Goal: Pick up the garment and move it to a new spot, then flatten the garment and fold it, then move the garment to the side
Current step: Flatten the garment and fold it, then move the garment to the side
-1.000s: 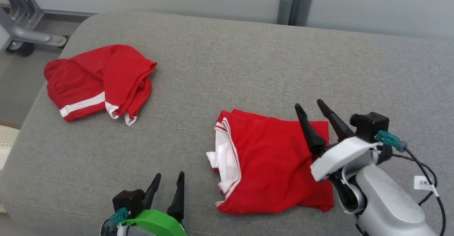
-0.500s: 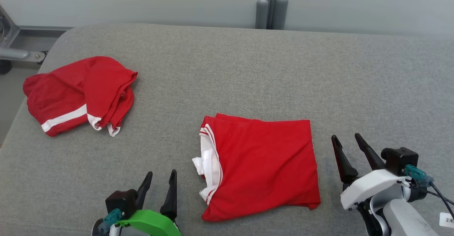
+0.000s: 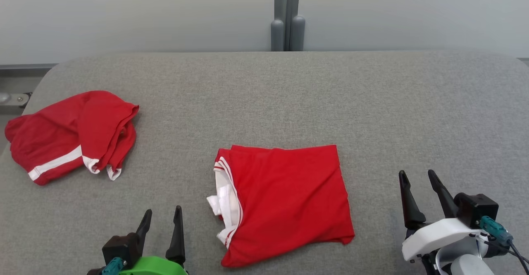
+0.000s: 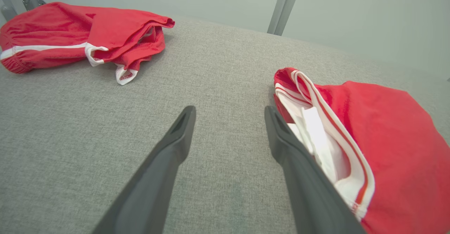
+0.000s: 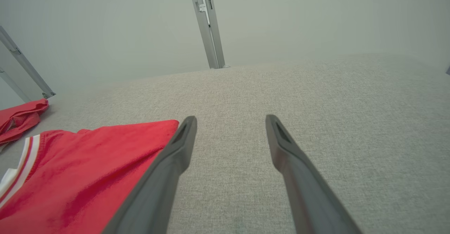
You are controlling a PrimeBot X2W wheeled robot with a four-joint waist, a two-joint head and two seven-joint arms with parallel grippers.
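We logged a grey padded bench (image 3: 289, 101) with the folded red garment (image 3: 289, 200) lying flat at its near centre and a rumpled red garment (image 3: 70, 134) at its left end. The left pincer (image 3: 163, 211) was spread wide and empty, near the folded garment's white-trimmed edge. The right pincer (image 3: 417, 172) was likewise spread and empty, off its opposite side.

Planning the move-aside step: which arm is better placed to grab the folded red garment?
Left, probably: the open left gripper sits beside the white-trimmed edge of the folded red garment; the right gripper stands farther off.
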